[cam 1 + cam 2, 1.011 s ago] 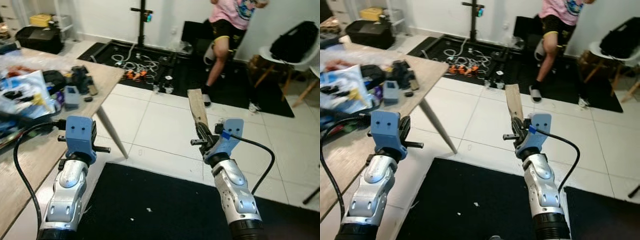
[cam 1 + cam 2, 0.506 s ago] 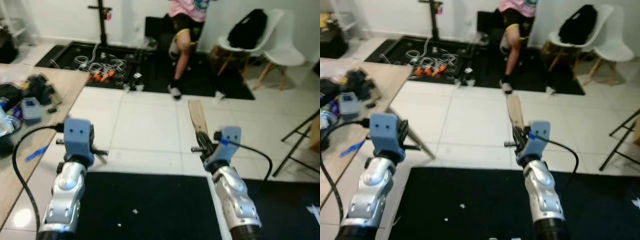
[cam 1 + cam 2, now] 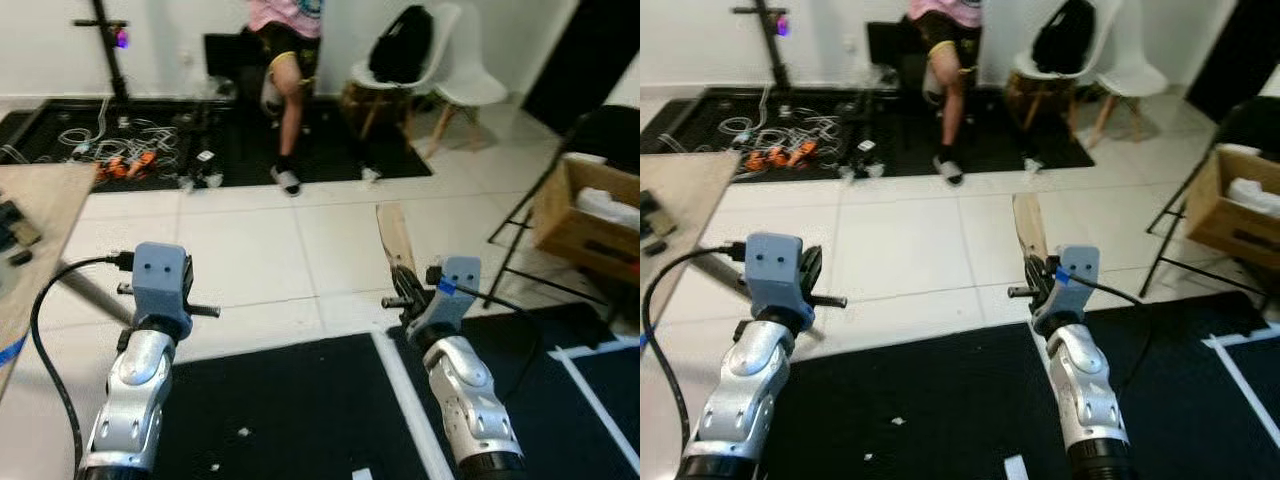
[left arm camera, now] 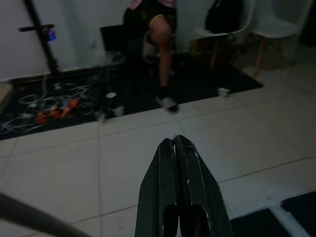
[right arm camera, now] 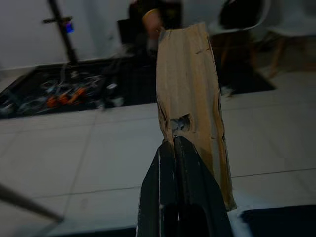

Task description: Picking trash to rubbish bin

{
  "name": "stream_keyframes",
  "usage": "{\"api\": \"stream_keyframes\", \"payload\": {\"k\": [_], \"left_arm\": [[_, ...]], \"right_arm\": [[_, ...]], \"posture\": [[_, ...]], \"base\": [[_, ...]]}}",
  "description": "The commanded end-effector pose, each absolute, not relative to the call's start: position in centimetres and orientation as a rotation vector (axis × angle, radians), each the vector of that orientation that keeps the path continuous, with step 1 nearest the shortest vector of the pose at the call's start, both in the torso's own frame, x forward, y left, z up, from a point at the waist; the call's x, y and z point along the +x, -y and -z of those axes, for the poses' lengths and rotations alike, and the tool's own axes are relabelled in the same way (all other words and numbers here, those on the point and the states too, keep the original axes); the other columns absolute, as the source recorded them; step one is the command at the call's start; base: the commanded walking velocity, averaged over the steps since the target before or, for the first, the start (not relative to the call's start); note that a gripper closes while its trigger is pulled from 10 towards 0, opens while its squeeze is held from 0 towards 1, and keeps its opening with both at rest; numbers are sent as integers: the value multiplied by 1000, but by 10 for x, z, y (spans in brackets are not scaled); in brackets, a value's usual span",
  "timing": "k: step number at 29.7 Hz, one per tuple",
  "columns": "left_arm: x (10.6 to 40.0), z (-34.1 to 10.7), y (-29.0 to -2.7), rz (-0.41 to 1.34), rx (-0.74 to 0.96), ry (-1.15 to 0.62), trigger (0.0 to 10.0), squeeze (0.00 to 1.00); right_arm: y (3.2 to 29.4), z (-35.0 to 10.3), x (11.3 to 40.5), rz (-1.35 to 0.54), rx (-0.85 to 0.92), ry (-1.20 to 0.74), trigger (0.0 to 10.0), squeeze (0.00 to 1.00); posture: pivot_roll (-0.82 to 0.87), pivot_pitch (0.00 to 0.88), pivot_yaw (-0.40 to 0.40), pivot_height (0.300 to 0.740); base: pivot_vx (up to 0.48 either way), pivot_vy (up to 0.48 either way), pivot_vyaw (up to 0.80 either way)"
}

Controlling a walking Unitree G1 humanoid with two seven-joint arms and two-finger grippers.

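Observation:
My right gripper [image 3: 404, 274] is shut on a long strip of brown cardboard [image 3: 396, 233], which stands up from the fingers over the white tile floor. In the right wrist view the cardboard strip [image 5: 190, 94] is torn near the black fingertips [image 5: 174, 148]. My left gripper [image 4: 174, 142] is shut with nothing in it, held at chest height over the tiles; its blue wrist housing [image 3: 162, 277] is on the left.
A person [image 3: 285, 60] sits at the back beside white chairs [image 3: 440, 60] with a black bag. An open cardboard box [image 3: 588, 215] sits at right on a black folding chair [image 3: 520, 230]. Cables [image 3: 120, 150] lie on a black mat. A wooden table corner [image 3: 30, 240] is at left. Black mats [image 3: 290, 410] lie underfoot.
The whole view has swung to the right: the table has slid off to the left, and the chairs and box have come in. Both grippers keep their pose, the right one still holding the cardboard.

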State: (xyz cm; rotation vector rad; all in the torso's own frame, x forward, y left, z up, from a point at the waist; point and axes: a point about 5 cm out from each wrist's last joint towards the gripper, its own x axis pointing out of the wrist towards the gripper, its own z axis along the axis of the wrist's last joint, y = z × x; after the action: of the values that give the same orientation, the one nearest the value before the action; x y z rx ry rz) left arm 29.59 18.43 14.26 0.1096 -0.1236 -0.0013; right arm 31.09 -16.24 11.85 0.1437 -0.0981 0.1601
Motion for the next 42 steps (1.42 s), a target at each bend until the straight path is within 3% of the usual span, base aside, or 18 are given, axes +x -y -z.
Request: {"api": "stream_keyframes", "payload": {"k": [1, 31, 42], "left_arm": [[295, -134, -184, -5, 104, 88, 10000, 0], [298, -125, -182, -49, 89, -2, 10000, 0], [299, -132, -183, -47, 135, 54, 10000, 0]], "right_arm": [[163, -111, 308, -161, 148, 73, 10000, 0], [169, -113, 315, -156, 136, 68, 10000, 0], [168, -113, 314, -157, 135, 70, 10000, 0]], "posture": [[33, 82, -39, 740], [26, 109, -57, 740], [22, 105, -55, 740]], "base": [[0, 0, -625], [0, 0, -623], [0, 0, -622]]}}
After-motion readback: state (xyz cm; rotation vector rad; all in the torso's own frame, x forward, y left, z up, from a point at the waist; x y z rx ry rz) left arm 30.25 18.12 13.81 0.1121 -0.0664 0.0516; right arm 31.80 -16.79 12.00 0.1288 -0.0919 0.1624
